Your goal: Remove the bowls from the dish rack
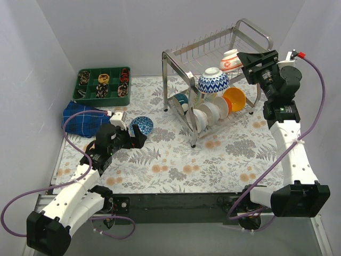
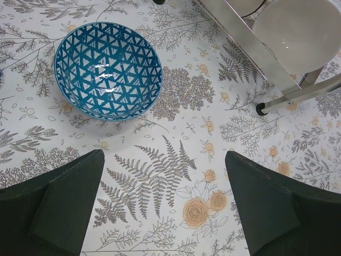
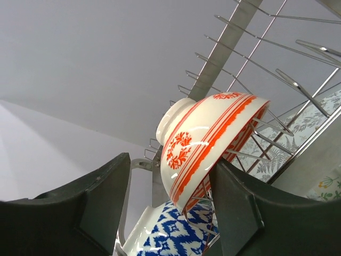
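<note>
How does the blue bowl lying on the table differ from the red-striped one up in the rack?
The blue bowl has a triangle lattice; the red bowl is cream with red bands and flower motifs. The blue bowl stands mouth up on the table; the red bowl leans tilted on the upper shelf of the rack, between the fingers of the right tool. Both are small and round.
</note>
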### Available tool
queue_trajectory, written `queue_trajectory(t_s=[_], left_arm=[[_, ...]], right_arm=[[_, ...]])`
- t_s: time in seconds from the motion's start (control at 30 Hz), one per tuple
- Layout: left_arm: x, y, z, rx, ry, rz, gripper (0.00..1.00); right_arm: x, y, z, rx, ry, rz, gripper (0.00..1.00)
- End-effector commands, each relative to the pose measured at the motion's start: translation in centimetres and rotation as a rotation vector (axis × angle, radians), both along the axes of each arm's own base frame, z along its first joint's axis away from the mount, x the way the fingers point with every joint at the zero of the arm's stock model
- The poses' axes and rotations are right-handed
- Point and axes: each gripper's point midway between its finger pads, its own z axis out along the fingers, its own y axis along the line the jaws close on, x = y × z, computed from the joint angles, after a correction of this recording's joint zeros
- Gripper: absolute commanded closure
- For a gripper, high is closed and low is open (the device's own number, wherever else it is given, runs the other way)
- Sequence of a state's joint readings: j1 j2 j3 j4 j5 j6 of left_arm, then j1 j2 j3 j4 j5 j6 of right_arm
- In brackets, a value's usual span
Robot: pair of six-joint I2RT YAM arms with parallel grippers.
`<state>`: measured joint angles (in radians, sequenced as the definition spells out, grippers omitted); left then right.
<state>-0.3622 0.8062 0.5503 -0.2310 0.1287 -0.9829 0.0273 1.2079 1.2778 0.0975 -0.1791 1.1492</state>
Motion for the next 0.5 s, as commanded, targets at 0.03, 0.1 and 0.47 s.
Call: queue_trajectory(t_s=[0.03,0.1,0.47], left_arm=[[0.0,-0.3,0.1,0.0,-0.016,-0.021,0.02],[-0.1,-0.3,0.0,0.002,-0.014,-0.023,0.02],[-0.1,-0.2,-0.1,0.0,-0.011,-0.02,0.02]], right_arm=[[0.5,-0.5,1.3,0.072,-0.055,-0.022,0.34],[0.7,-0.5,1.5,0.085,-0.061,-0.024,0.35],[1.5,-0.4,2.1,0.171,-0.08,-0.013,0.51]])
